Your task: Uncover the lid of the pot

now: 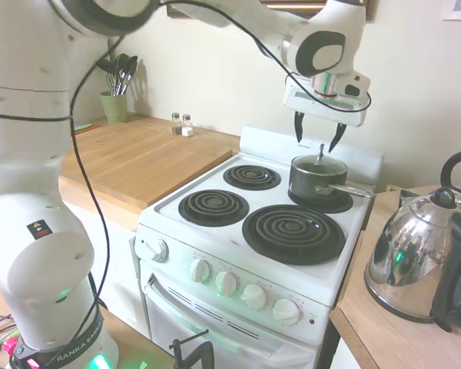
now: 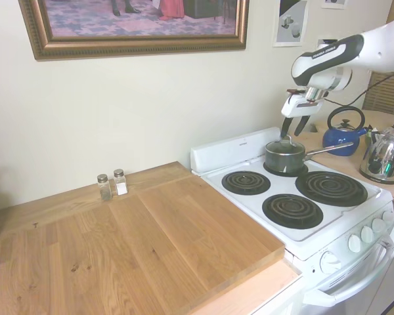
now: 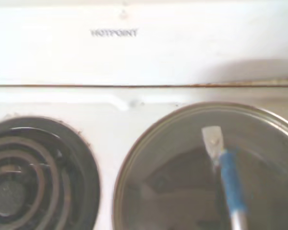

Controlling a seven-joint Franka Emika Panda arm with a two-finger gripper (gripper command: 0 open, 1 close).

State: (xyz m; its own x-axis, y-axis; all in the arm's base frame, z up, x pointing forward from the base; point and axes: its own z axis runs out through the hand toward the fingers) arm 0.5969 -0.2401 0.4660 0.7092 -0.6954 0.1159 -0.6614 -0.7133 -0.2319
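Observation:
A small dark pot (image 1: 315,183) (image 2: 284,158) with a straight silvery side handle (image 1: 352,189) stands on the stove's back right burner. A round glass lid (image 1: 318,163) (image 2: 282,147) (image 3: 206,167) with a metal rim covers it, an upright knob (image 1: 320,154) (image 3: 215,141) rising from its centre. My gripper (image 1: 316,137) (image 2: 293,127) hangs open just above the lid, its two dark fingers spread either side of the knob without touching it. Nothing is held.
The white stove (image 1: 215,231) has three bare coil burners. A chrome kettle (image 1: 419,257) (image 2: 384,156) and a blue kettle (image 2: 341,134) stand on the counter by the stove. Salt and pepper shakers (image 1: 181,124) (image 2: 111,185) sit on the wooden counter (image 2: 131,243); a utensil cup (image 1: 114,104) is behind.

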